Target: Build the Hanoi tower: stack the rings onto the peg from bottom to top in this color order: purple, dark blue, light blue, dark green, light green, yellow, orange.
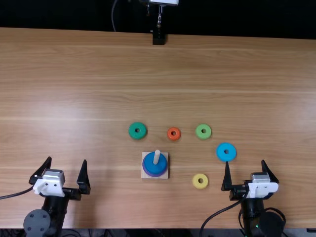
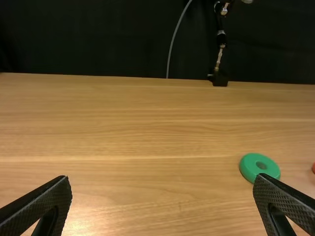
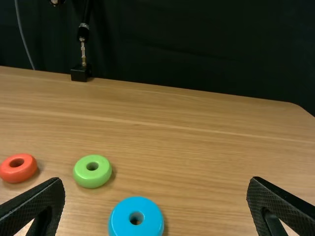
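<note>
My left gripper [image 1: 68, 167] stands open at the table's near left, and in its wrist view that gripper [image 2: 162, 184] has nothing between its fingers. My right gripper [image 1: 245, 168], also open and holding nothing, is at the near right; its wrist view shows the gripper [image 3: 156, 184] too. A dark blue ring [image 1: 154, 166] rests on a purple ring [image 1: 150, 174] around the peg [image 1: 157, 156]. Loose on the table lie the dark green [image 1: 138, 131], orange [image 1: 174, 133], light green [image 1: 203, 131], light blue [image 1: 226, 152] and yellow [image 1: 200, 181] rings.
The peg's square base [image 1: 164, 174] stands on the wooden table [image 1: 148, 79] between the two arms. A black stand [image 1: 158, 38] is at the far edge. Black cables run beside both arms.
</note>
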